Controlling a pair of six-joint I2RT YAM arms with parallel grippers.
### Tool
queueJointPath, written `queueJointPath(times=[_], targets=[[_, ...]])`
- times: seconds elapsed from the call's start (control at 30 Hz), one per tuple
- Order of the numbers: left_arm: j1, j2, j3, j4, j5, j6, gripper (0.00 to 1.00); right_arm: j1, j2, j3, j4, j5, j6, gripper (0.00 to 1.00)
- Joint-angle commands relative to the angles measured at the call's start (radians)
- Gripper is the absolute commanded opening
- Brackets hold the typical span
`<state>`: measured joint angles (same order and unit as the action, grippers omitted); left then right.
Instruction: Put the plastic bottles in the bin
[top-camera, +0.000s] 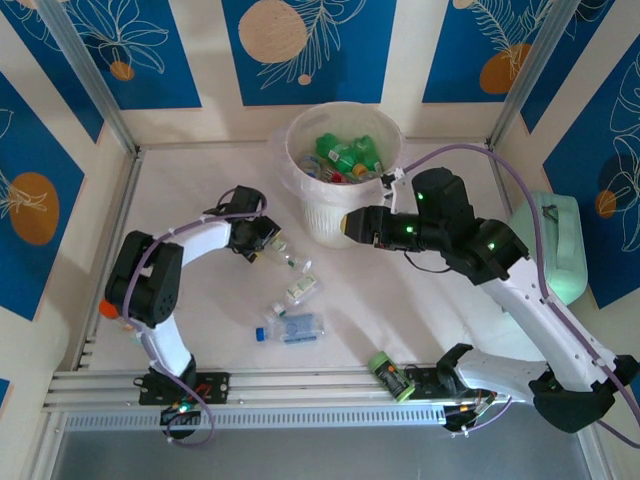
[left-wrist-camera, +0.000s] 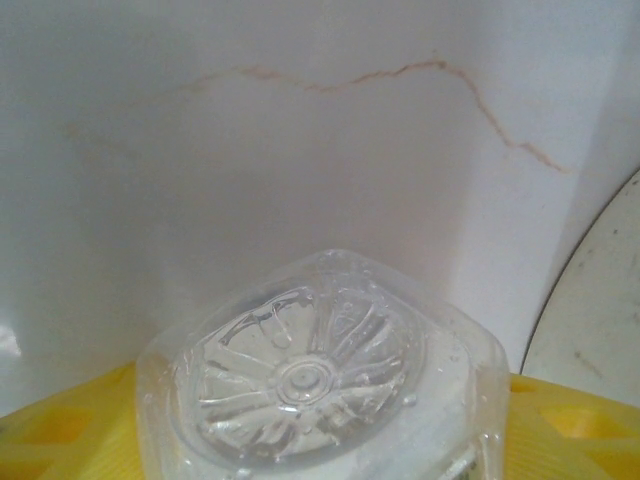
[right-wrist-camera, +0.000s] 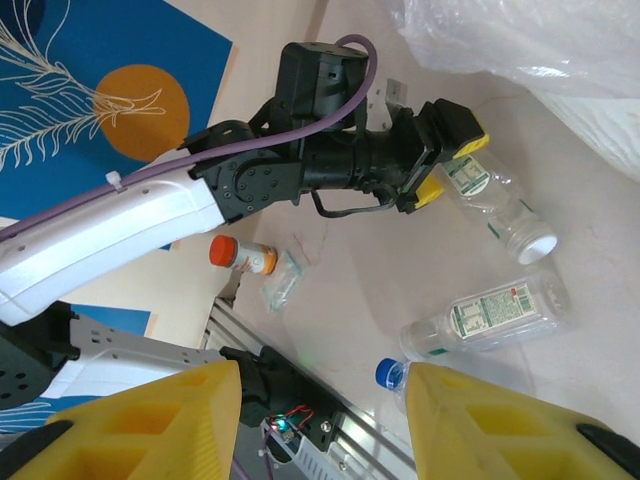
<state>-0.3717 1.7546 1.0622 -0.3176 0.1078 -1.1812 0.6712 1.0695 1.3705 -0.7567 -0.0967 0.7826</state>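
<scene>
- My left claw (right-wrist-camera: 448, 165) grasps a clear bottle (left-wrist-camera: 300, 385) that lies on the table (top-camera: 200, 180), with a yellow finger against each flank.
- My left wrist camera looks at the bottle's moulded base. The neck is hidden behind it, and my fingers are cut off at the bottom edge.
- My right claw (right-wrist-camera: 322, 378) stands released, with nothing between its yellow fingers (right-wrist-camera: 150, 425). From above it is dark and easy to make out against the bin (top-camera: 322, 210).
- One right finger covers most of a blue-capped bottle (right-wrist-camera: 388, 372). Near it a labelled bottle (right-wrist-camera: 495, 315) lies in full sight.
- From above, an orange-capped bottle (right-wrist-camera: 240, 255) sits half hidden behind my left elbow.
- The bin stands at the back of the table with green bottles (top-camera: 345, 155) inside. I cannot count them through the crinkled bag liner (right-wrist-camera: 540, 60).
- Another green bottle (top-camera: 392, 375) lies by the near rail.
- My left arm has its elbow raised at the left and its forearm stretched rightward, with the claw low on the table.
- My right arm climbs from the near right and folds back. Its wrist is turned left, and the claw is just beside the bin's near wall.
</scene>
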Motion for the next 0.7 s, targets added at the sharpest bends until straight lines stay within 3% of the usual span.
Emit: queueJointPath(times=[0.0,0.37,0.67], targets=[[0.014,-0.135,-0.062,0.026,0.056,-0.026,0.61,0.029,-0.014,-0.029,-0.011,0.023,0.022,0.47],[0.067,-0.500,-0.178,0.269,0.178,-0.120,0.60,0.103,0.034,-0.050,0.069,-0.017,0.056,0.48],[0.065,-0.565,-0.286,0.739,0.293,-0.322,0.60,0.101,0.127,-0.005,0.128,-0.095,0.141,0.66]])
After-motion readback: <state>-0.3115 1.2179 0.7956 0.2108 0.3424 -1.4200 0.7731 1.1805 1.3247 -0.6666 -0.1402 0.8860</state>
